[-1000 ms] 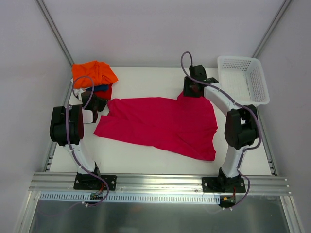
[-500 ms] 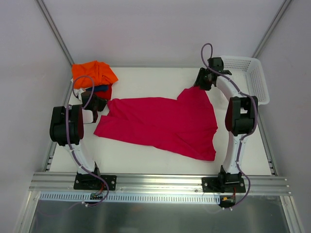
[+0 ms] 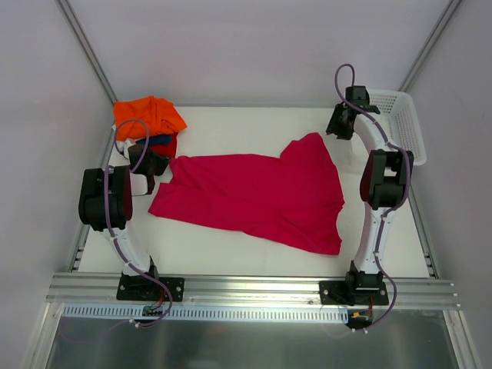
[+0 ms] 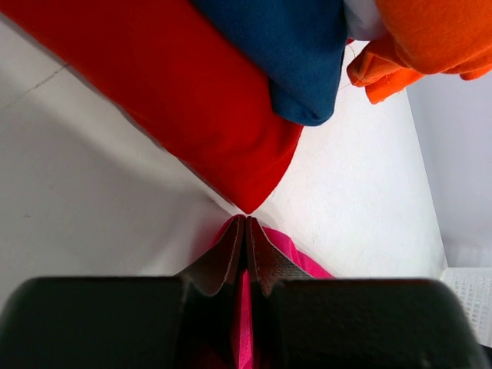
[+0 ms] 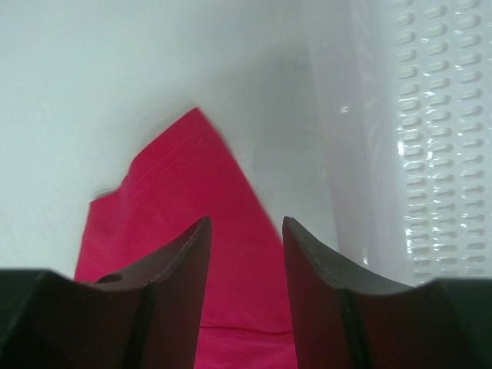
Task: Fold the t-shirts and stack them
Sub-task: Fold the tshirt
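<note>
A large magenta t-shirt (image 3: 254, 192) lies spread across the middle of the table. My left gripper (image 3: 164, 166) is shut on its far left corner, and pink cloth (image 4: 244, 323) shows pinched between the fingers (image 4: 231, 254). Just beyond the tips (image 4: 247, 223) sits a stack of folded t-shirts: red (image 4: 192, 100) at the bottom, dark blue (image 4: 284, 54), then orange (image 4: 430, 38) on top. My right gripper (image 3: 334, 129) hangs open above the table, to the right of the shirt's far right corner (image 5: 177, 200), with nothing between its fingers (image 5: 177, 261).
The folded stack (image 3: 150, 117) sits in the table's far left corner. A white mesh basket (image 3: 400, 123) stands at the far right, right beside my right gripper. Walls close in the table on the left, back and right.
My right arm has swung back and to the right, off the shirt's far corner toward the basket. The left arm has not moved.
</note>
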